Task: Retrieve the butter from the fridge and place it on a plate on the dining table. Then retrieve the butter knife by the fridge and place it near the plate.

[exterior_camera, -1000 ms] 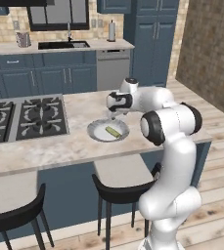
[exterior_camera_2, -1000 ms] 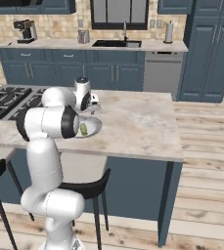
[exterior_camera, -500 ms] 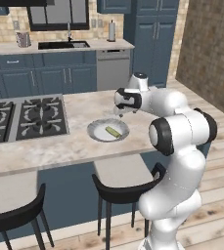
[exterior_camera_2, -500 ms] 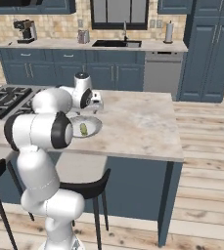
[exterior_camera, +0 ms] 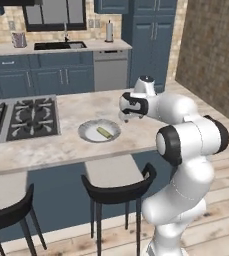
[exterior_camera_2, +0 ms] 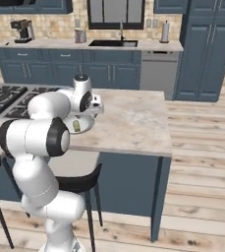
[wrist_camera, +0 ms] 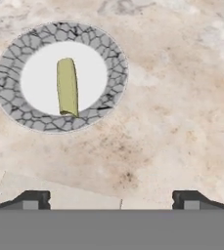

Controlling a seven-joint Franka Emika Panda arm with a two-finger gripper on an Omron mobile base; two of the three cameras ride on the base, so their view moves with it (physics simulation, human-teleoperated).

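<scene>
The butter (wrist_camera: 67, 87) lies flat on the plate (wrist_camera: 18, 115), on its white middle, inside the grey crackled rim. In the left base view the butter (exterior_camera: 104, 132) lies slantwise across the plate (exterior_camera: 88, 134); in the right base view the arm hides part of the plate (exterior_camera_2: 85, 126) and nearly all of the butter (exterior_camera_2: 76, 126) shows beside the arm.

The plate sits on the tabletop (exterior_camera: 71, 145), near its front edge, between the cooktop (exterior_camera: 21, 116) and the tabletop's bare far end. Cooktop and plate are apart.

The tool (wrist_camera: 111, 199) hangs above the tabletop (wrist_camera: 182, 97), off to one side of the plate and clear of it. Its fingers (wrist_camera: 29, 200) stand wide apart, with nothing between them. In the left base view the tool (exterior_camera: 125, 118) is just beside the plate, raised, touching neither plate nor butter.

Two stools (exterior_camera: 117, 176) stand under the tabletop's front edge. Behind, a wall counter carries a sink (exterior_camera: 59, 46) and a paper towel roll (exterior_camera: 109, 31).
</scene>
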